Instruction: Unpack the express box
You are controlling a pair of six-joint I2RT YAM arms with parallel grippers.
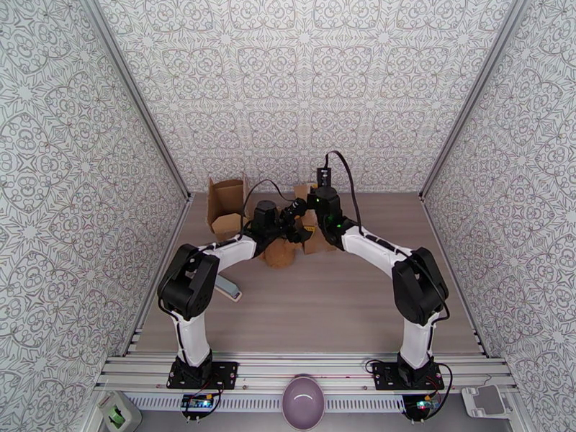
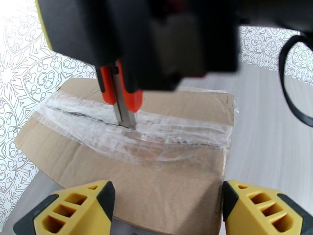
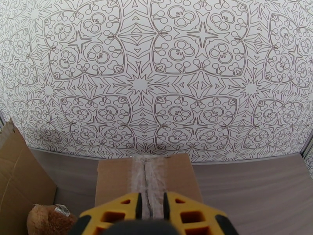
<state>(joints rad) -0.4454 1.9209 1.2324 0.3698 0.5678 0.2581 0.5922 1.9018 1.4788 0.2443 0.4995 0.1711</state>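
The grey wood-grain table [image 1: 324, 318] carries a taped cardboard box [image 2: 164, 185] toward its far middle. An open cardboard box [image 1: 227, 203] stands at the far left. A brown plush toy [image 1: 281, 255] lies in front, between the two. A flat grey object [image 1: 229, 286] rests nearer, toward the left edge.

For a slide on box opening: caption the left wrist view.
Orange utility knife, blade on the taped seam of a cardboard box; open left gripper astride it.
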